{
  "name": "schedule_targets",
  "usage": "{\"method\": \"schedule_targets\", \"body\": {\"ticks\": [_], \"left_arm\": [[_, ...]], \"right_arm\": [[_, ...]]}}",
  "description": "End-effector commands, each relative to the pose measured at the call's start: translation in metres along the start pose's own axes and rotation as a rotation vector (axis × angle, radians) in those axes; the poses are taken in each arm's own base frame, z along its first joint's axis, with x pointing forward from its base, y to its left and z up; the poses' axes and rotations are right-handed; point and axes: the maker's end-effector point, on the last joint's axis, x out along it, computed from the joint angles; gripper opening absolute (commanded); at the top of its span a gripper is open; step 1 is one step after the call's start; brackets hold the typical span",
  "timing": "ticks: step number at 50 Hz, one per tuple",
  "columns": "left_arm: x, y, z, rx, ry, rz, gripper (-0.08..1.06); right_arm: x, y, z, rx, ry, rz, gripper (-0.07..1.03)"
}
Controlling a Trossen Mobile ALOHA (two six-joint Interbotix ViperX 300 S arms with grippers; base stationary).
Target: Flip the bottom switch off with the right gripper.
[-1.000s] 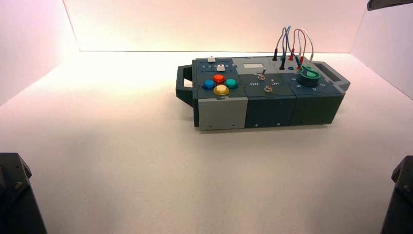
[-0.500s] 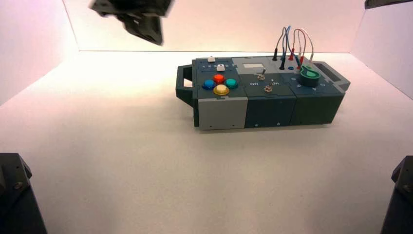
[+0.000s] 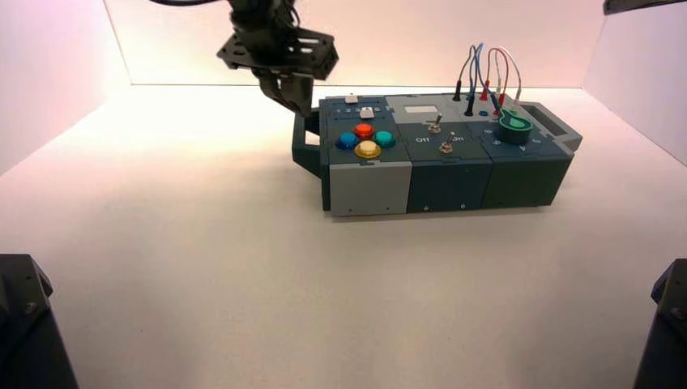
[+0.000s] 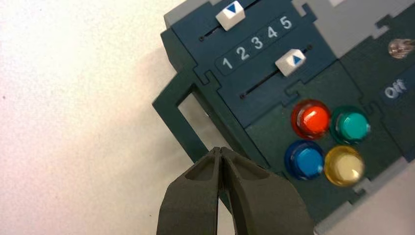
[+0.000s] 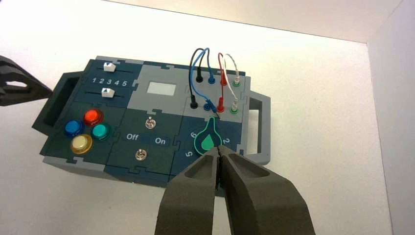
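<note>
The bottom switch [image 3: 445, 147] is a small silvery toggle on the near side of the box [image 3: 369, 188], just below the white "Off" and "On" lettering. It also shows in the right wrist view [image 5: 141, 155]. My right gripper [image 5: 219, 149] is shut and empty. It hangs well above the box, over the green knob [image 5: 208, 135], to the right of the switch. Only a dark bit of it shows in the high view. My left gripper [image 3: 300, 108] is shut and empty, with its tip at the box's left handle [image 4: 183, 115]. It shows in its own wrist view [image 4: 221, 149].
A twin toggle [image 3: 435, 124] stands behind the lettering. Four coloured buttons [image 3: 366, 139] and two white sliders [image 4: 289, 62] lie on the box's left part. Plugged wires [image 3: 486, 77] rise at the back right. White walls ring the table.
My left arm has come into the high view from the upper left and dropped to the box's left handle. The box and its switches have not moved.
</note>
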Motion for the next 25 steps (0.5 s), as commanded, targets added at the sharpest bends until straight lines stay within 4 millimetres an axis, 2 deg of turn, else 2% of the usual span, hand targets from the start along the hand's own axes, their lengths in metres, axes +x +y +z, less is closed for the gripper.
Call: {"method": "schedule_targets", "body": {"ticks": [1,15,19,25], "left_arm": [[0.007,-0.001,0.013,0.021,-0.014,0.0,-0.03],[0.039,-0.001,0.014,0.04,0.049,-0.002,-0.03],[0.044,-0.001,0.014,0.046,0.064,-0.003,-0.03],[0.048,-0.001,0.015,0.063,0.075,-0.004,-0.03]], "right_arm": [[-0.005,0.01,0.019,-0.019,-0.043,0.039,-0.02],[-0.006,0.025,0.02,-0.009,0.006,0.1,-0.02],[0.001,0.03,0.016,0.005,0.071,0.117,-0.02],[0.025,0.032,0.002,0.009,0.207,0.113,-0.02]]}}
